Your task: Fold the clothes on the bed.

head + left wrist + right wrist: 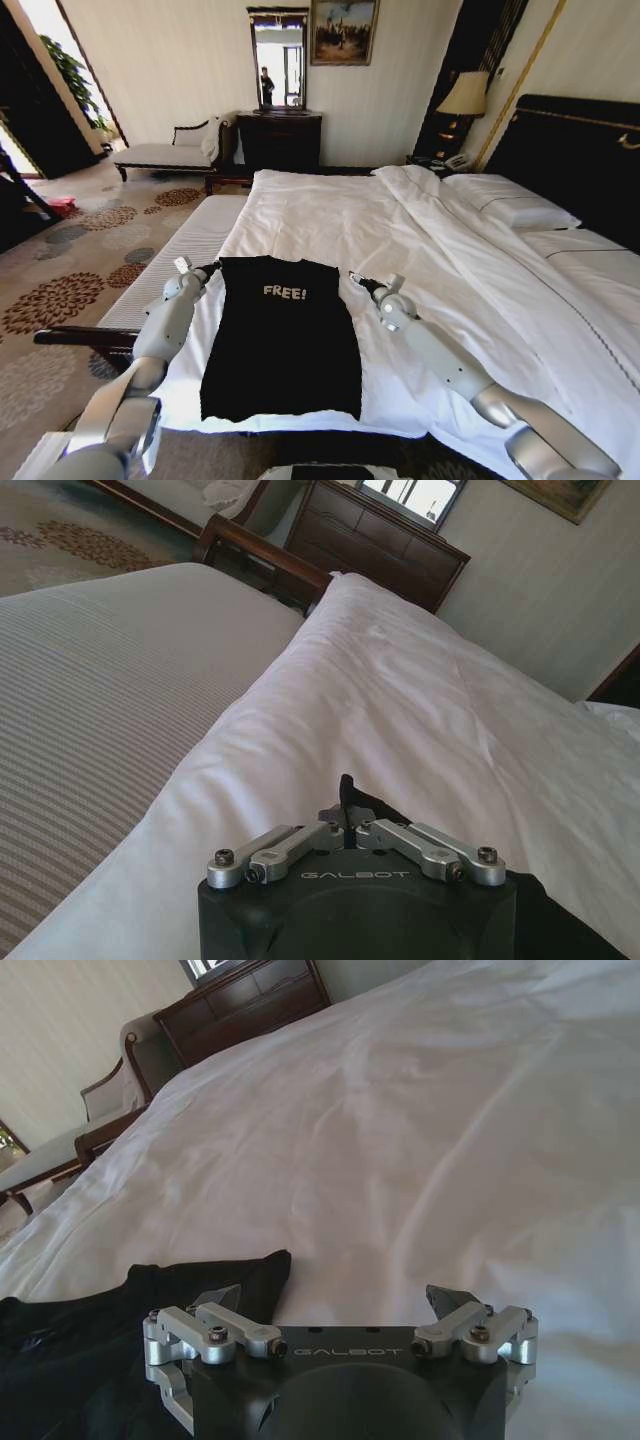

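Black T-shirt (282, 340) with white "FREE!" lettering lies flat near the foot end of the bed (330, 215), on the white duvet (400, 250). Sleeves look tucked in, so it reads as a long rectangle, collar end toward the dresser, hem near the duvet's near edge.

Left gripper (210, 268) is at the shirt's upper left corner. In the left wrist view its fingers (345, 825) are pinched together with a bit of black cloth sticking up between them, so it's clamped on the shirt's edge. Duvet and the striped mattress (100, 700) stretch out beyond it.

Right gripper (357, 279) sits just beside the shirt's upper right corner, low over the duvet. In the right wrist view its jaws are spread wide, nothing between them; one fingertip (222, 1298) is over the shirt's corner (150, 1300), the other over bare duvet. Can't tell if it touches the cloth.

Background: dark dresser (280, 140) with a mirror (279, 58) against the far wall, pale chaise (170, 150) to its left, lamp (466, 95) beside the headboard, pillows (510, 200) at the head of the bed.
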`<state>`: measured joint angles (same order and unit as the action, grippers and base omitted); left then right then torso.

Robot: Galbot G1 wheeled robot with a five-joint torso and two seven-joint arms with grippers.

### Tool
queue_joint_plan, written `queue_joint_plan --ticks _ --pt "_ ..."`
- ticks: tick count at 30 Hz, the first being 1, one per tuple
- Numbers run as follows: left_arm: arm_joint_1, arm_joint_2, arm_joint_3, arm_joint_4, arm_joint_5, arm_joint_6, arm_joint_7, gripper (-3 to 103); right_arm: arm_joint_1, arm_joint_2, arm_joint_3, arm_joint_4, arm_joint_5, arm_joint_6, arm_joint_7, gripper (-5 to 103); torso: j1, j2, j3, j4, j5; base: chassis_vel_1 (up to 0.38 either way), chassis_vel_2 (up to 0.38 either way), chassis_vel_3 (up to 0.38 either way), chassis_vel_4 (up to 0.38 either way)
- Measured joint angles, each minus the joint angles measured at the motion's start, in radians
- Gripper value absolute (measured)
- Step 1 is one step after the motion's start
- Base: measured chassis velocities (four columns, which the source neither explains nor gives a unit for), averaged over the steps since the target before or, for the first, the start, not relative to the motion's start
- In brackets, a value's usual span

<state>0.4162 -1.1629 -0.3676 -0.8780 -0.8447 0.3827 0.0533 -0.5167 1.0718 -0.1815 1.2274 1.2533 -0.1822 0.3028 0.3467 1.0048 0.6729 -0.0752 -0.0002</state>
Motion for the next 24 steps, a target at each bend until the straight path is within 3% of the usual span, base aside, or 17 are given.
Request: queue_joint_plan --ticks 10,24 --pt "0.012 -0.02 0.0 -0.018 0.013 -0.003 -0.003 0 0.113 0.175 -0.04 -0.249 0.014 -0.014 -0.105 100 0.0 0.0 0.0 0.0 -0.0001 0.0 0.0 0.0 0.0" --pt "0.008 -0.028 0.013 -0.043 0.025 -0.007 0.006 0 0.169 0.251 0.029 -0.379 0.023 0.006 -0.165 103 0.0 0.0 0.0 0.0 0.0002 0.0 0.0 0.0 0.0"
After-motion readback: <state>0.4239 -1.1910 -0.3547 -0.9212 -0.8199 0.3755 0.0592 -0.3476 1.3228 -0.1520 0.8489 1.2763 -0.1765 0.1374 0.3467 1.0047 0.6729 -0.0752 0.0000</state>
